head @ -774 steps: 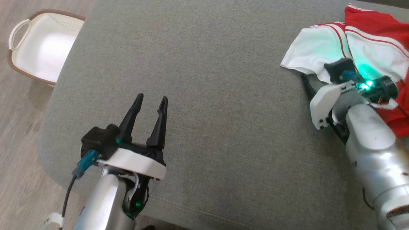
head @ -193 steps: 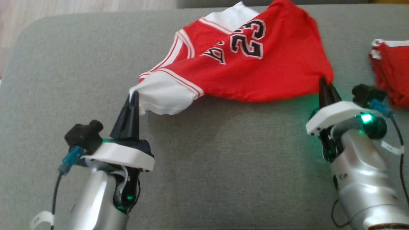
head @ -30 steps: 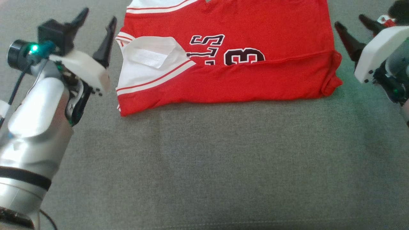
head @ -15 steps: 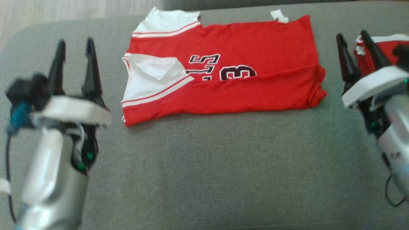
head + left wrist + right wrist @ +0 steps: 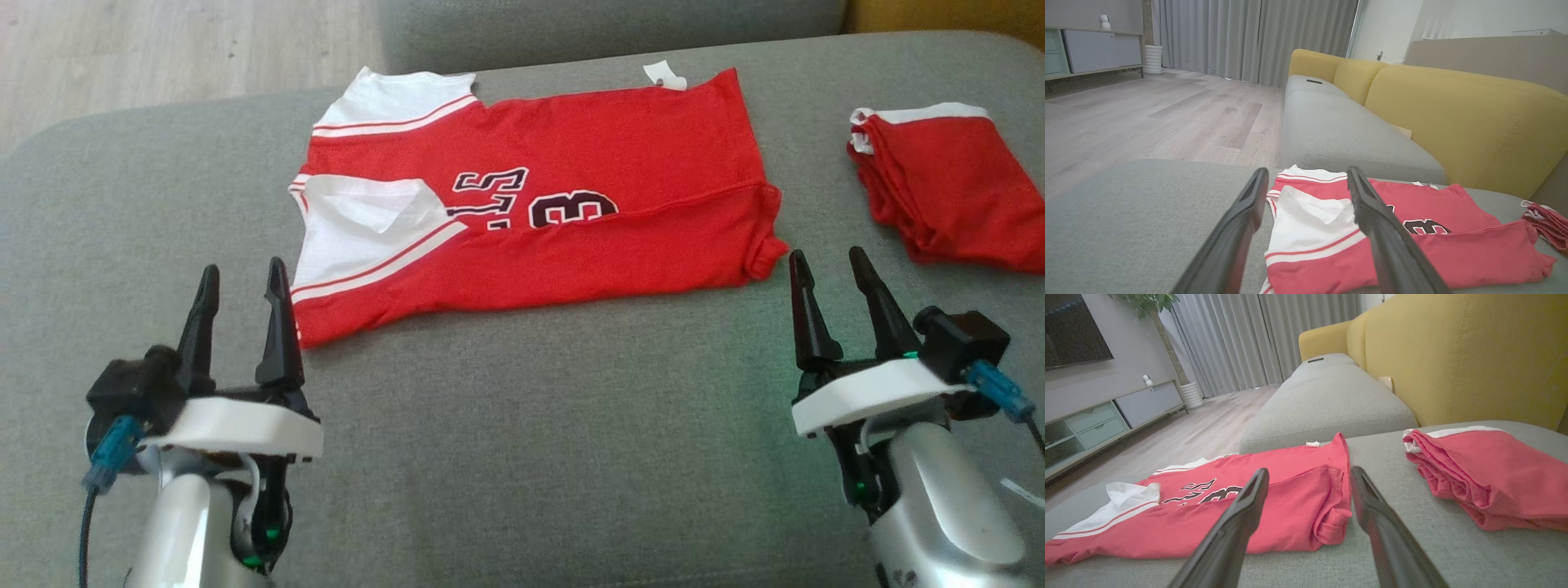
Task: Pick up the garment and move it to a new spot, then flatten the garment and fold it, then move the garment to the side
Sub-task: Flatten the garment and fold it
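1. The grey cushion (image 5: 522, 425) spreads beneath my arms.
2. The red garment (image 5: 612, 253) lies partly folded at 12 o'clock.
3. A folded red pile (image 5: 947, 188) sits at 2 o'clock.
4. My left claw (image 5: 244, 268) at 7 o'clock and right claw (image 5: 825, 254) at 4 o'clock stand with fingers apart, empty.

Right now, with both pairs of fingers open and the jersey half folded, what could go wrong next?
1. The jersey has a bunched corner near the right fingers; folding over it may press the wrinkle in.
2. The folded red pile lies close by; the right fingers might snag it.
3. The white sleeve lies loose; the left fingers may pinch only that layer.
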`<state>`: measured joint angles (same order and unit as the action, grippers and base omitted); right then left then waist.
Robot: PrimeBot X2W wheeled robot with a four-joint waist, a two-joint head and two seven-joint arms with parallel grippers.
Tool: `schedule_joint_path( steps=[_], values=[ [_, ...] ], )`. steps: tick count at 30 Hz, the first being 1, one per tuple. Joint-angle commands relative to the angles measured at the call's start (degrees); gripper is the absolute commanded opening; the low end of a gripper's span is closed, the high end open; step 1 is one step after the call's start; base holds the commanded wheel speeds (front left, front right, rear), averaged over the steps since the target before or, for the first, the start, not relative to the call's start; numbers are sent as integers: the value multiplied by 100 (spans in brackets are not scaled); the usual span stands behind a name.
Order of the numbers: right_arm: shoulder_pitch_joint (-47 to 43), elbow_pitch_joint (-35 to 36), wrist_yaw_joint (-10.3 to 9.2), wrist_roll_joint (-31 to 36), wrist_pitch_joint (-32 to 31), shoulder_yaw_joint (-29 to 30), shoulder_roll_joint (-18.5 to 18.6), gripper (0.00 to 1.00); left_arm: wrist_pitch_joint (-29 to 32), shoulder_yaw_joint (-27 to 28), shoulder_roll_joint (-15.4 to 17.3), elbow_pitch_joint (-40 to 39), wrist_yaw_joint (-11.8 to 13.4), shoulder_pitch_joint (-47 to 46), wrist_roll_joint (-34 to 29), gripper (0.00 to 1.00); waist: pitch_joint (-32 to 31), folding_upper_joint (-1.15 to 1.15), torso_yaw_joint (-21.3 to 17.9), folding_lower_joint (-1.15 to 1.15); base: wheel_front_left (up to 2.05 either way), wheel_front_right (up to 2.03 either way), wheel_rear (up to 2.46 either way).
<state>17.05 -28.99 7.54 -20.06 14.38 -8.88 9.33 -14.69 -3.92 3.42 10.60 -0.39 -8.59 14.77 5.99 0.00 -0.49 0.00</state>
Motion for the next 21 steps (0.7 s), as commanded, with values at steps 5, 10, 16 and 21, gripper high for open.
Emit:
schedule_joint_path(
  steps=[5, 10, 16, 21],
  values=[
    [-33, 594, -5, 481, 62, 171, -324, 100, -30, 300, -32, -44, -128, -113, -157, 100, 88, 0, -103, 0, 0, 0, 0],
    [-38, 791, -5, 595, 58, 285, -412, 100, -30, 193, -46, 500, -198, -270, -306, 100, 182, 0, -181, 0, 0, 0, 0],
    [-44, 925, -5, 654, -13, 273, -446, 100, -30, 245, -24, 1641, 2, -696, -514, 100, 349, 0, -328, 0, 0, 0, 0],
    [-26, 1007, -5, 646, -52, 278, -459, 100, -30, 290, 108, 2522, 100, -1137, -580, 100, 507, 0, -443, 0, 0, 0, 0]
  ],
)
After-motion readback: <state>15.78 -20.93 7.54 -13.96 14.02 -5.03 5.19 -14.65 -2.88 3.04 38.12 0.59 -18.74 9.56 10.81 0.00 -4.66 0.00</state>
